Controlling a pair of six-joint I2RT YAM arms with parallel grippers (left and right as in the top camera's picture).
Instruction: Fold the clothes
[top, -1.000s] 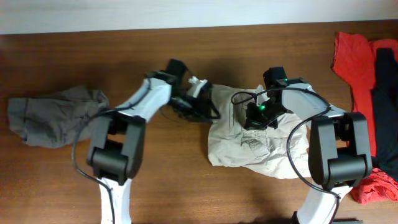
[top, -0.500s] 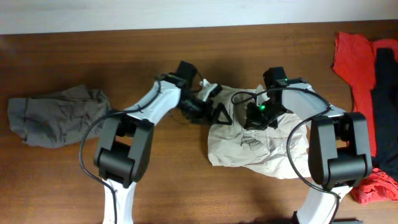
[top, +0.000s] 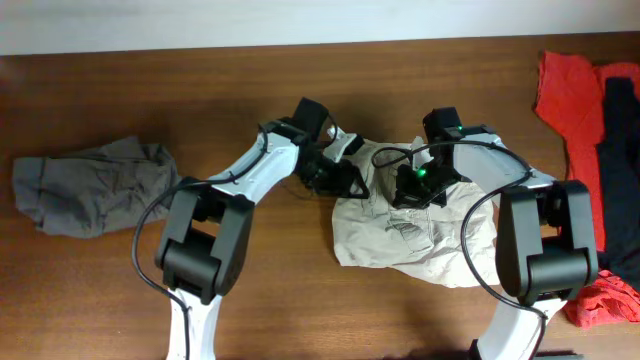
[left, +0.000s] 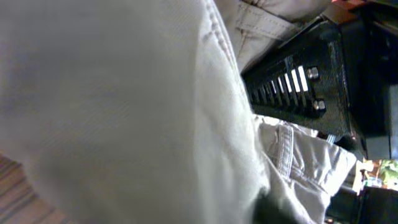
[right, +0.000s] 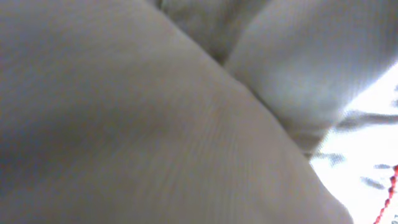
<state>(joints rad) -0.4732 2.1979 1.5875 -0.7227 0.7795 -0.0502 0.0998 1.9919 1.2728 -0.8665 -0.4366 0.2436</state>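
Shorts (top: 415, 235) lie crumpled on desk (top: 300, 290). Left gripper (top: 345, 180) is at the shorts' upper-left edge, width unclear. Right gripper (top: 410, 190) is closed at the shorts' top edge. Step: gripping edges. Next: spread flat.

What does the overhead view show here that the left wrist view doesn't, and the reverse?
Overhead only: the gray garment at the left end of the table, and the red garment and black garment at the right end. Left wrist only: a stitched seam close up, with a ribbed black finger beside it. Both: the beige shorts.
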